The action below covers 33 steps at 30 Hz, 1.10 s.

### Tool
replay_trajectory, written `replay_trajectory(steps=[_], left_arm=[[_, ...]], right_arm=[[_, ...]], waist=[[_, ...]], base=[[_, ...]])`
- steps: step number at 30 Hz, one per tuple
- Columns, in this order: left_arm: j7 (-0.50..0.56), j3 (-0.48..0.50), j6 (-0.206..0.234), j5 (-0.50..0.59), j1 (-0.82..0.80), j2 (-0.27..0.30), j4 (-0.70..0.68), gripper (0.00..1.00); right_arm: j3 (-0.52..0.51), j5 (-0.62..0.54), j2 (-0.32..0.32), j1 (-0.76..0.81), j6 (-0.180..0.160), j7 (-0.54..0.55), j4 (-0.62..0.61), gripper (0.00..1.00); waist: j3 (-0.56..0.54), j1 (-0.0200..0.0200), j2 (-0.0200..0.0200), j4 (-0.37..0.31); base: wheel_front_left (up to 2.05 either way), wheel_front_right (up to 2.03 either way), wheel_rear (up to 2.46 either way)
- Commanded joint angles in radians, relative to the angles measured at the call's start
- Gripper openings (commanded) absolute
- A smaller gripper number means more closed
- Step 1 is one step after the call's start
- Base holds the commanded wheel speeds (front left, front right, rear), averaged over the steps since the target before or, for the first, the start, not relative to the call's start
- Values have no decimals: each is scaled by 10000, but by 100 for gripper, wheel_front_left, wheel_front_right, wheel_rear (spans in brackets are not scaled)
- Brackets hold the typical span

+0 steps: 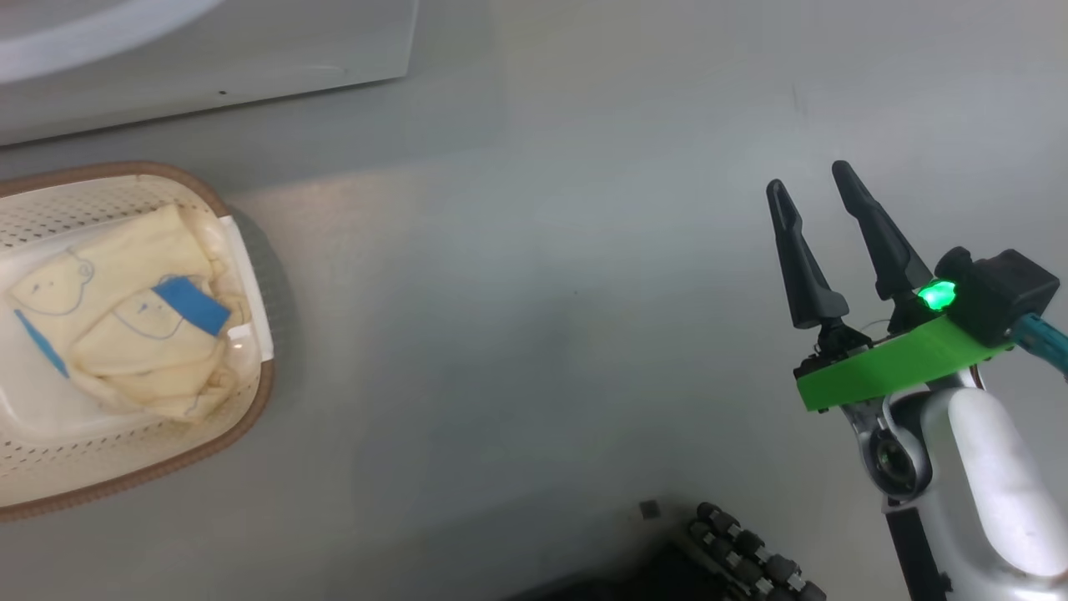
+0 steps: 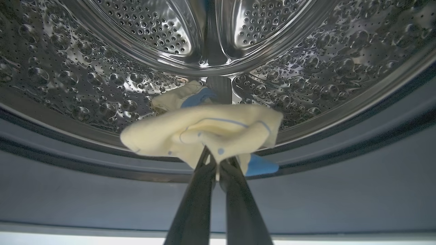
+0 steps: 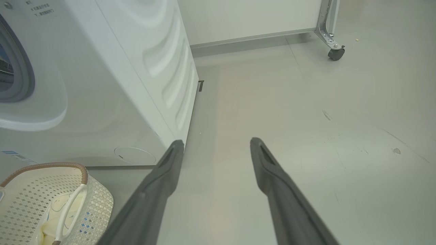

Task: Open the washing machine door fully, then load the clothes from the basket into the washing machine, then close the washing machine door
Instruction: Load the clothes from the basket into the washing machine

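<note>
One garment at drum mouth, another inside, rest in basket

L gripper (image 2: 216, 163) pinched tight on cream-yellow fabric garment (image 2: 204, 131) at perforated steel drum (image 2: 102, 85) of big white washing machine (image 3: 112, 85). R gripper (image 1: 808, 176) fingers apart, empty, over grey floor (image 1: 542, 334). More cream-yellow clothes (image 1: 142, 334) lie in cream perforated plastic basket (image 1: 242, 417) beside washer.

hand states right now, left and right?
Left hand: closed, holding a cream-yellow garment at the mouth of the drum.
Right hand: open, empty, above the floor.

Lab-like room: washing machine (image 3: 112, 85), grey floor (image 3: 272, 102)
</note>
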Motion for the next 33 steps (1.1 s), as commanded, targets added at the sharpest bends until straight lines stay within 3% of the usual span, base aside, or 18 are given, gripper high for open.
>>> replay_trajectory(steps=[1, 8, 11, 12, 13, 14, 15, 25, 33], left_arm=[[-215, 451, 118, 141, -496, 602, 34, 0], [-1865, 542, -298, 668, -1827, 752, 1729, 0], [-3115, 739, -495, 818, -2624, 755, 2654, 0], [-3507, 884, -515, 750, -2864, 687, 2931, 11], [-3795, 984, -577, 664, -3046, 616, 3198, 47], [-3999, 1009, -625, 666, -3207, 602, 3458, 47], [-4207, 975, -713, 722, -3344, 616, 3675, 100], [-5112, 675, -1390, 730, -3923, 334, 5315, 100], [-5884, 589, -1250, 660, -3281, -132, 5970, 100]], right_arm=[[155, 125, -12, -40, -2, -159, -176, 100], [378, 421, -12, -221, -2, -338, 89, 100], [526, 600, -11, -353, -2, -420, 244, 100], [564, 647, -11, -378, -2, -442, 306, 100], [598, 682, -11, -390, -2, -461, 372, 100], [619, 708, -11, -394, -2, -478, 432, 100], [622, 731, -11, -391, -2, -493, 484, 100], [470, 643, -11, -470, -2, -548, 557, 100], [87, 241, -11, -416, -2, -553, 429, 100]], waist=[[303, 0, 0, -351], [838, 0, 0, -977], [1046, 0, 0, -1281], [1086, 0, 0, -1365], [1116, 0, 0, -1432], [1149, 0, 0, -1477], [1165, 0, 0, -1499], [1155, 0, 0, -1187], [601, 0, 0, -637]], base=[[0, 0, 0], [0, 0, 0], [0, 0, 0], [0, 0, 0], [0, 0, 0], [0, 0, 0], [0, 0, 0], [0, 0, 0], [0, 0, 0]])
